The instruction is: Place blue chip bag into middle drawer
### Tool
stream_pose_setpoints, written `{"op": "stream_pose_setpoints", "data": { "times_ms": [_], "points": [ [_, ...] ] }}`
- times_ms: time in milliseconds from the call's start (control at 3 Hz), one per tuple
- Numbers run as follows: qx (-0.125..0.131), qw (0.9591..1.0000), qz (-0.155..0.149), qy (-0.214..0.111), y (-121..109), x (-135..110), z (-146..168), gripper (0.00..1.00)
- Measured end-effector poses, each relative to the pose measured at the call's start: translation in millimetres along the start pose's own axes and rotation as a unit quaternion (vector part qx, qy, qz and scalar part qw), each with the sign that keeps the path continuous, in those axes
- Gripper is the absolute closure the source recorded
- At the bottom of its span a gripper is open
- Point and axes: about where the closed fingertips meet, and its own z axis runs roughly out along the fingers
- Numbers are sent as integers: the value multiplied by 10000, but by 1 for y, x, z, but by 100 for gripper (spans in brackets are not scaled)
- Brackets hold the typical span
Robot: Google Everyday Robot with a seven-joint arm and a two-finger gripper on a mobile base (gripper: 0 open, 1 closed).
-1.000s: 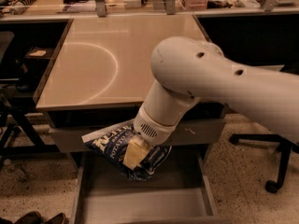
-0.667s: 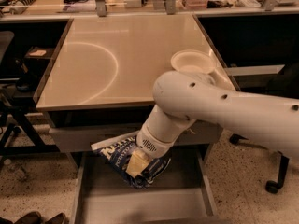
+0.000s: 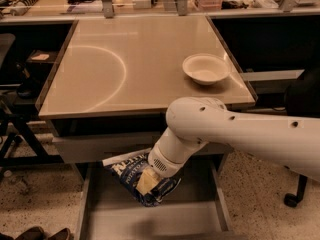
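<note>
The blue chip bag (image 3: 131,174) is dark navy with white lettering and hangs tilted over the open middle drawer (image 3: 100,223), a shallow grey metal drawer pulled out below the tabletop. My gripper (image 3: 148,180) reaches down from the white arm and is shut on the bag, its pale fingers (image 3: 146,182) pressed on the bag's middle. The bag is above the drawer's back half and its lower end is still above the floor of the drawer.
A white bowl (image 3: 205,68) stands on the beige tabletop (image 3: 125,69) at the right. A shut grey drawer front (image 3: 100,147) lies just above the open one. Chair legs stand at the left (image 3: 15,134) and a chair wheel at the right (image 3: 291,200).
My arm has drawn down and to the right, uncovering the white bowl. The bag has moved lower, down towards the drawer, still in the gripper.
</note>
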Motion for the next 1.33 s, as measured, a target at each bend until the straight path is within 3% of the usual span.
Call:
{"op": "stream_pose_setpoints", "data": {
  "times_ms": [667,1333],
  "points": [
    [-208,9981,532,232,-14,32,91,100],
    [-230,9960,821,259,-33,41,160,100]
  ]
}}
